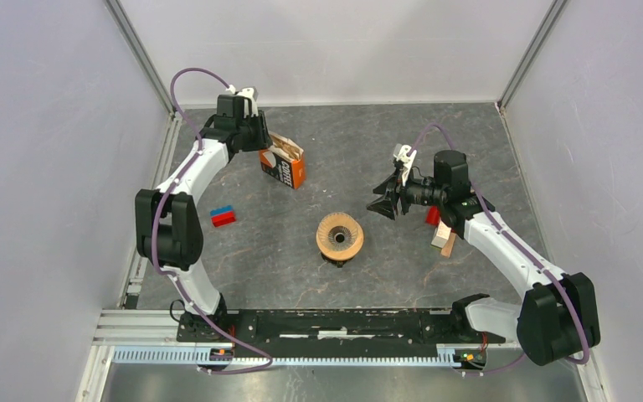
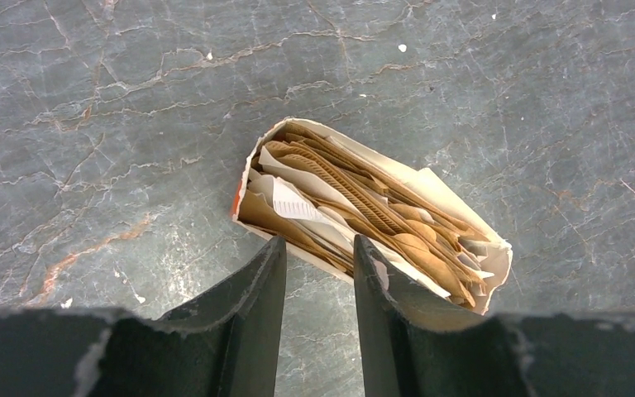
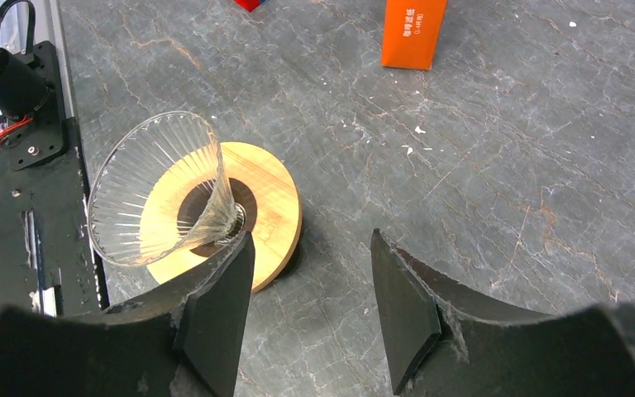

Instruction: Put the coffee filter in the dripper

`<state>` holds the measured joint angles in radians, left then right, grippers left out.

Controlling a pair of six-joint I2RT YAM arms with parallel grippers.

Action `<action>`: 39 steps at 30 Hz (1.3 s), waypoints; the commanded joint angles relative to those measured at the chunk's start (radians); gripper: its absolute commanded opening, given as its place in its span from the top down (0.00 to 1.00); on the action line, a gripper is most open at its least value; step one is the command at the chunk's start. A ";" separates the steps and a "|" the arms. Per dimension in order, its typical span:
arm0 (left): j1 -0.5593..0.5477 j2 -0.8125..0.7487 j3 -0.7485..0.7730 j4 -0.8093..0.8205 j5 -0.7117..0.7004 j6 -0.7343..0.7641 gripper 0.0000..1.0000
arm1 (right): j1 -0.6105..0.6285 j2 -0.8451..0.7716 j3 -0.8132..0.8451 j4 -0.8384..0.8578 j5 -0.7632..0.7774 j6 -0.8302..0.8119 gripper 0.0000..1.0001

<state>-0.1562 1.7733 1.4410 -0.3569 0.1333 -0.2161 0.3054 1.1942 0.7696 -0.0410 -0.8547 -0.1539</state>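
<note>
The dripper (image 1: pixel 340 237), a clear ribbed glass cone in a tan wooden ring, stands mid-table. In the right wrist view the dripper (image 3: pixel 159 188) lies just left of my right gripper (image 3: pixel 310 248), which is open with only bare table between its fingers. Brown coffee filters (image 2: pixel 364 207) are packed in an open orange box (image 1: pixel 285 166) at the back left. My left gripper (image 2: pixel 316 248) hovers over the box's near edge, open and narrow, with nothing between its fingers. From above, the left gripper (image 1: pixel 265 148) sits at the box's left end, and the right gripper (image 1: pixel 383 203) is right of the dripper.
A red and blue block (image 1: pixel 223 216) lies left of the dripper. Wooden and red blocks (image 1: pixel 442 234) sit under the right forearm. The orange box (image 3: pixel 413 29) shows at the top of the right wrist view. Enclosure walls surround the table (image 1: pixel 343 134).
</note>
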 commanded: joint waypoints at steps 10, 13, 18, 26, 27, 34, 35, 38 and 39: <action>0.006 -0.055 0.007 0.036 0.018 -0.042 0.59 | -0.006 -0.012 -0.019 0.062 -0.013 0.011 0.39; 0.007 -0.065 -0.003 0.037 0.016 -0.041 0.59 | -0.007 -0.005 -0.015 0.064 -0.017 0.014 0.39; 0.007 -0.068 -0.011 0.037 0.016 -0.042 0.59 | -0.007 -0.002 -0.016 0.068 -0.018 0.017 0.39; 0.007 -0.030 0.009 0.037 0.011 -0.039 0.59 | -0.006 -0.001 -0.016 0.066 -0.018 0.019 0.39; 0.007 -0.025 0.010 0.035 0.011 -0.040 0.59 | -0.006 -0.003 -0.016 0.066 -0.018 0.018 0.39; 0.007 -0.007 0.017 0.036 0.013 -0.042 0.59 | -0.007 0.001 -0.016 0.068 -0.018 0.019 0.39; 0.008 -0.003 0.021 0.035 0.014 -0.042 0.60 | -0.006 0.001 -0.016 0.068 -0.020 0.019 0.39; 0.008 0.006 0.028 0.036 0.014 -0.042 0.60 | -0.008 -0.001 -0.019 0.069 -0.018 0.017 0.39; 0.009 0.011 0.032 0.035 0.014 -0.043 0.60 | -0.008 -0.003 -0.021 0.070 -0.018 0.017 0.39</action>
<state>-0.1524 1.7687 1.4334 -0.3565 0.1345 -0.2207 0.3042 1.1942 0.7544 -0.0139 -0.8566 -0.1429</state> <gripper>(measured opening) 0.405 0.604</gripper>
